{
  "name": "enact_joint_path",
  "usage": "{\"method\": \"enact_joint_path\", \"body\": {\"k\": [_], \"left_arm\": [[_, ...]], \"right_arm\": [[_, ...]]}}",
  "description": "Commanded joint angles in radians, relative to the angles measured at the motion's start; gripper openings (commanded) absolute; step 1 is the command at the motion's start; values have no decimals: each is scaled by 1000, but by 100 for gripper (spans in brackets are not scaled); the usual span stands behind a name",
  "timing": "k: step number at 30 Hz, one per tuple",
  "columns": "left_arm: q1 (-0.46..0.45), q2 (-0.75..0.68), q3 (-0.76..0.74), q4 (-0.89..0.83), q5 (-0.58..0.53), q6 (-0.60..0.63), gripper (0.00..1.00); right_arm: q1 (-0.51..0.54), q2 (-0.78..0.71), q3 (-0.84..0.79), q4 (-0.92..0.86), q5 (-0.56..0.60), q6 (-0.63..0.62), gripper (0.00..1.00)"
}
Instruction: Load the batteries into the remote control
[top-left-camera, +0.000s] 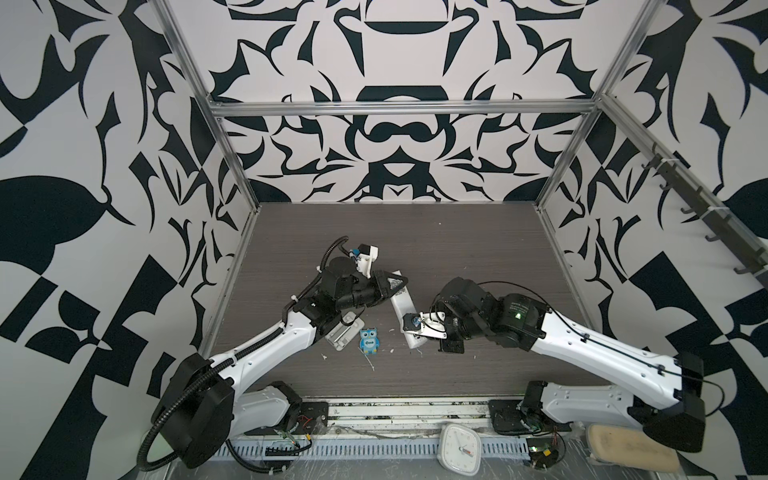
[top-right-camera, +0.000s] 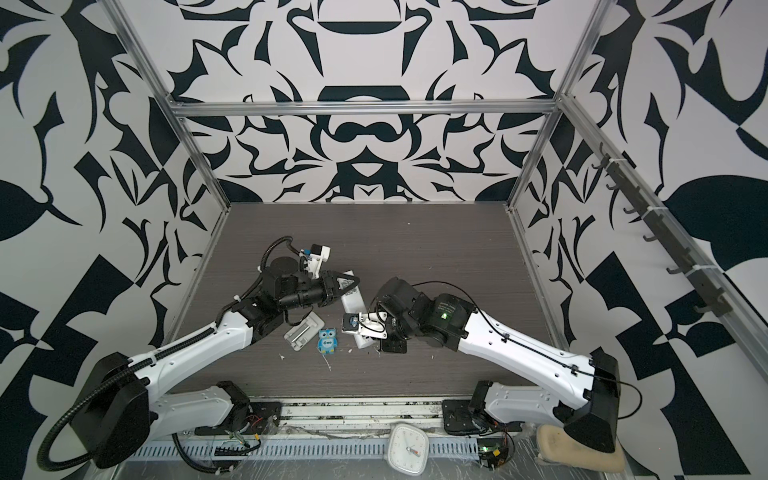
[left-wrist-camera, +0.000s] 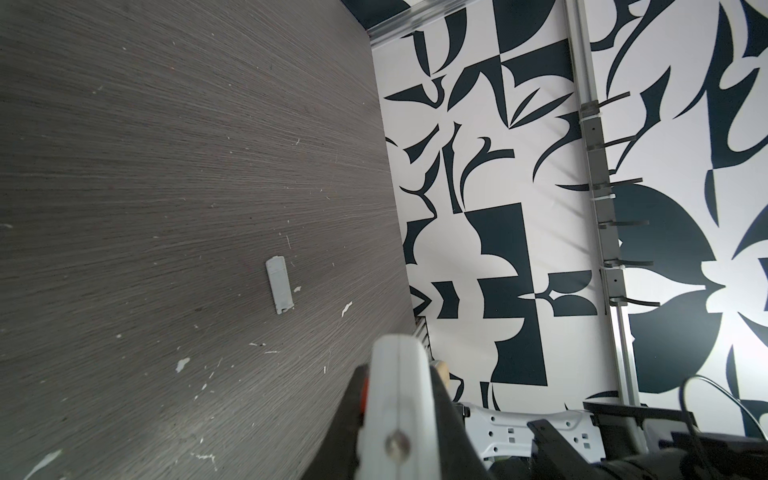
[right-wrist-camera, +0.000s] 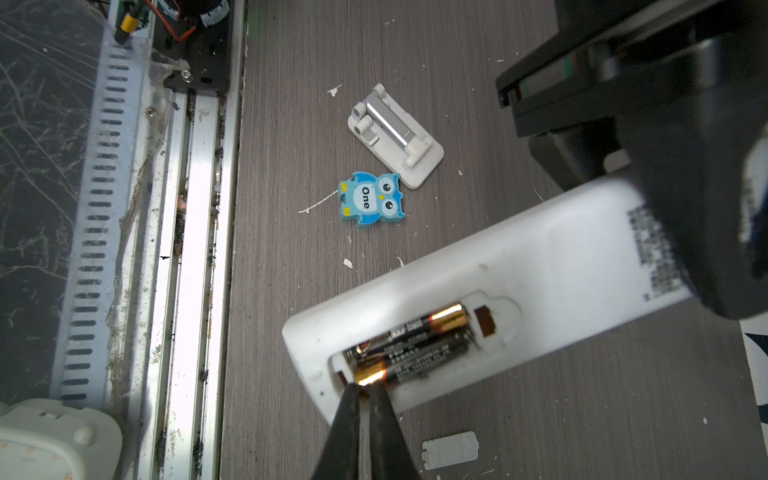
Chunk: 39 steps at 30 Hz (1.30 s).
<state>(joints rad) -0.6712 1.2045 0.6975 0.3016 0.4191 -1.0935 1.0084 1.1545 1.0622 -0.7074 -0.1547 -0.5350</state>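
Right wrist view — batteries lengthwise in remote control; right jaws closed — left jaws tight on it.

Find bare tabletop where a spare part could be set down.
Free: the far half of the table, between the back wall and the remote control; also the front strip between the owl eraser and front rail. Crowded: mid-table, around remote, owl and grey tray.

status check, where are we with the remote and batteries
Left claw clamped on remote. Right claw shut, tips at gold end of one battery. Both batteries in bay; cover off, on table. Nothing blocks bay.
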Motion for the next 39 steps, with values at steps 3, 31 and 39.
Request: {"method": "enact_joint_path", "body": {"k": [3, 31, 39], "left_arm": [[-8, -14, 30, 44, 54, -40, 0], [-8, 6, 35, 59, 84, -45, 0], [-8, -3, 25, 53, 70, -40, 0]], "right_arm": [[6, 32, -18, 99, 105, 46, 10], [48, 71, -13, 137, 207, 43, 7], [48, -43, -43, 137, 149, 114, 23]]}}
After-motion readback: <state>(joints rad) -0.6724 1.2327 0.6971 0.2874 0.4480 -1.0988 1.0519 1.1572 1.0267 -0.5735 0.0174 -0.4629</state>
